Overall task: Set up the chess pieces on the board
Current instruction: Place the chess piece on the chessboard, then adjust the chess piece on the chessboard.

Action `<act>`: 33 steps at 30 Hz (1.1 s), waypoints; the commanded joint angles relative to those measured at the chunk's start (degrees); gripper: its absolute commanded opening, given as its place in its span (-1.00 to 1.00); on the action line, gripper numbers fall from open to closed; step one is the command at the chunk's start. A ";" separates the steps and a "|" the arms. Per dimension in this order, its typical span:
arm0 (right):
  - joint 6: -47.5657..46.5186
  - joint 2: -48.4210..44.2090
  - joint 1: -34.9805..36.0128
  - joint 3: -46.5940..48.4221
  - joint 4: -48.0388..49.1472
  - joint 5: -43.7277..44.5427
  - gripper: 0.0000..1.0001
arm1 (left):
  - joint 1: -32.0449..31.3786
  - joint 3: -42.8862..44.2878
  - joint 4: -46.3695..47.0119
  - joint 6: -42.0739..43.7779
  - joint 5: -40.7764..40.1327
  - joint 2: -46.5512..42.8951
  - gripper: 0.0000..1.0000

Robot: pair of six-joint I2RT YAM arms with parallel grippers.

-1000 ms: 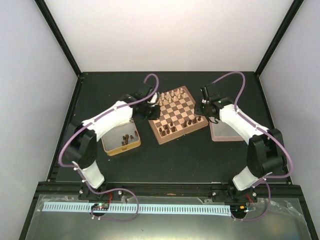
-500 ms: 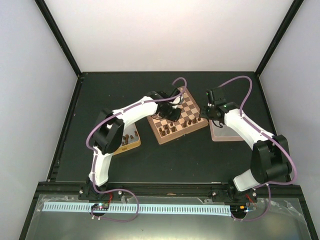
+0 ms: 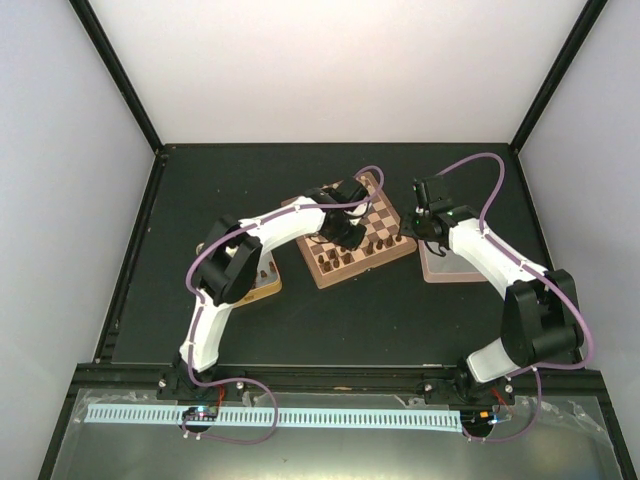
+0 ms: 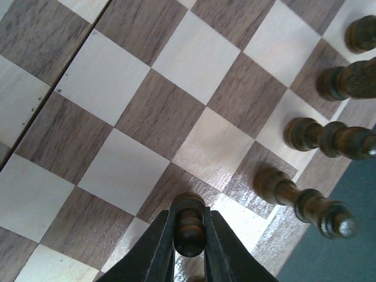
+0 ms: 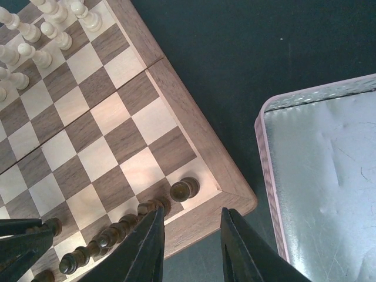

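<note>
Overhead, the board (image 3: 366, 263) sits tilted at centre frame, with the left gripper (image 3: 348, 238) low over it. The right gripper (image 3: 412, 236) is at its right corner, beside a tin (image 3: 447, 262). From the left wrist, the fingers (image 4: 157, 247) are clamped on one dark piece (image 4: 189, 226) at bottom centre, above the squares, with more dark pieces (image 4: 306, 201) at right. From the right wrist, the fingers (image 5: 147, 247) stand apart, holding nothing, over the board's corner. Cream pieces (image 5: 44, 26) fill the upper left.

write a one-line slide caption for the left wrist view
Left gripper clamps a dark chess piece over the board, next to four dark pieces lined along its edge.
</note>
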 commanded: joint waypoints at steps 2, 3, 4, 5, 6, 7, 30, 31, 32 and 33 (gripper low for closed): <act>0.29 -0.08 -0.33 -0.41 1.13 -0.05 -0.45 | -0.42 3.30 -2.59 1.52 -2.99 2.08 -0.69; 0.31 -0.02 -0.32 -0.38 1.13 -0.06 -0.45 | -0.43 3.46 -2.89 1.67 -3.15 2.20 -0.67; 0.35 0.00 -0.27 -0.34 1.16 -0.13 -0.46 | -0.41 3.52 -2.99 1.73 -3.22 2.25 -0.66; 0.30 0.05 -0.32 -0.34 1.15 -0.21 -0.46 | -0.53 3.58 -3.01 1.77 -3.23 2.26 -0.63; 0.24 0.09 -0.33 -0.37 1.13 -0.23 -0.45 | -0.50 3.63 -3.13 1.72 -3.35 2.25 -0.61; 0.38 0.15 -0.33 -0.27 1.10 -0.30 -0.45 | -0.51 3.70 -3.13 1.75 -3.50 2.19 -0.58; 0.49 -0.51 -0.32 -0.19 0.78 -1.09 -0.45 | 0.07 0.63 -4.67 -1.35 -7.19 -4.35 -0.09; 0.50 -0.52 -0.33 -0.27 0.82 -1.11 -0.45 | 0.11 0.00 -4.57 -1.44 -7.19 -4.92 -0.11; 0.50 -0.52 -0.33 -0.27 0.91 -1.18 -0.45 | 0.22 -0.87 -4.40 -1.45 -7.06 -5.36 -0.15; 0.54 -0.52 -0.35 -0.28 0.96 -1.24 -0.45 | 0.28 -1.45 -4.32 -1.53 -7.01 -5.76 -0.19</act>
